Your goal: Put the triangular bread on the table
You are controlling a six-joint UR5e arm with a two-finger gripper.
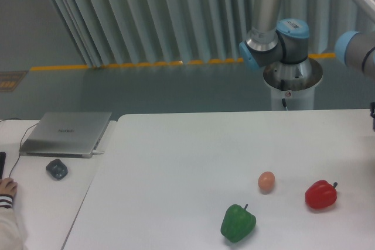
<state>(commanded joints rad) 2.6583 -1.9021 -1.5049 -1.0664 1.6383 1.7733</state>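
Note:
The triangular bread is out of view. The large white table fills the middle and right of the camera view. The arm's joints show at the top right behind the table, and another joint runs off the right edge. The gripper itself is out of view past the right edge, so its state does not show.
A green pepper, a small orange-tan egg and a red pepper lie on the table's front right. A smaller desk at left holds a closed grey laptop and a dark mouse. A person's hand rests at the far left.

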